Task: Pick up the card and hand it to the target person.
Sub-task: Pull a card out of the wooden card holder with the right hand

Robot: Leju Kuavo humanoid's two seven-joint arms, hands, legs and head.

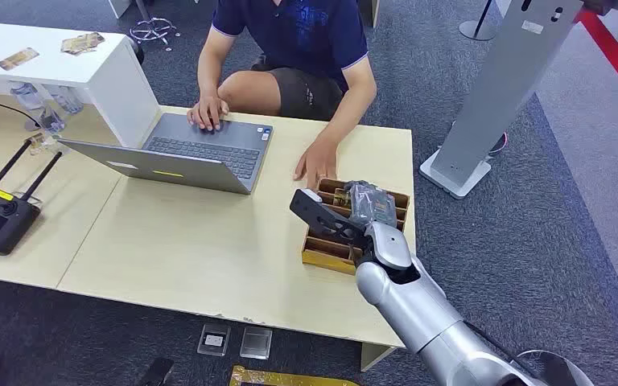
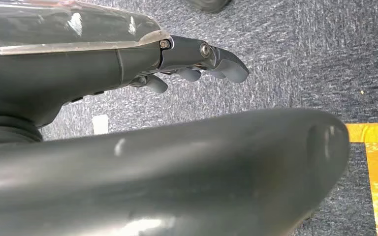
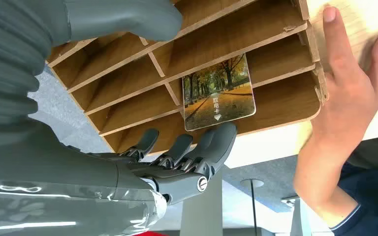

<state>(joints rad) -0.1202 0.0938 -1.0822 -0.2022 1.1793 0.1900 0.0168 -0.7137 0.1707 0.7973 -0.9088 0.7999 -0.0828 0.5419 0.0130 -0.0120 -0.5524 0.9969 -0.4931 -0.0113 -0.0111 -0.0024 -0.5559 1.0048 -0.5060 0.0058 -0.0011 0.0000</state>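
A card (image 3: 218,93) with a picture of autumn trees stands in a slot of the wooden card rack (image 3: 275,29). The rack (image 1: 322,256) sits near the table's right edge. My right hand (image 1: 368,207) hovers over it, fingers spread; the fingertips (image 3: 220,135) reach the card's edge while the thumb (image 3: 123,19) stays well apart, so nothing is gripped. A person (image 1: 294,40) sits across the table, one hand (image 1: 318,165) flat on the tabletop just beside the rack, seen close in the right wrist view (image 3: 349,83). My left hand (image 2: 197,66) hangs over the carpet, holding nothing.
An open laptop (image 1: 185,153) stands in front of the person with their other hand on it. A black remote controller (image 1: 0,217) lies at the left. A white cabinet (image 1: 64,64) and a grey stand (image 1: 483,104) flank the table. Socket plates are set in the floor.
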